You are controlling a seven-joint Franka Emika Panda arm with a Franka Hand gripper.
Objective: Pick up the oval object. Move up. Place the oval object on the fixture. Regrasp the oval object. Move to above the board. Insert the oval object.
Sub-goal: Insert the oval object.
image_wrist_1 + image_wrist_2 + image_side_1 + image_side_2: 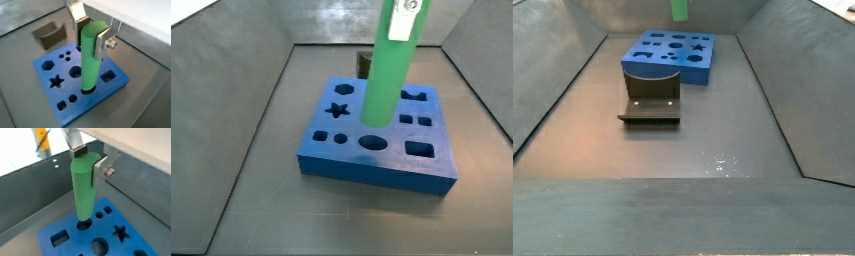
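Note:
My gripper [91, 32] is shut on the upper end of the oval object [89, 60], a smooth green rod held upright. In both wrist views the silver fingers [101, 168] press on its sides near the rounded top. The rod's lower end hangs over the blue board [100, 102], in line with one of the cut-out holes. A side view shows the oval object [680, 10] clear above the board [671, 55]. The other shows the rod [385, 70] standing over the board [378, 165], with the gripper [406, 7] at the frame's edge. The fixture [651, 105] stands bare on the floor beside the board.
Grey metal walls [780, 90] enclose the floor on all sides. The fixture [50, 35] sits a short way off one edge of the board. Bare floor [673, 150] stretches from the fixture toward the near wall.

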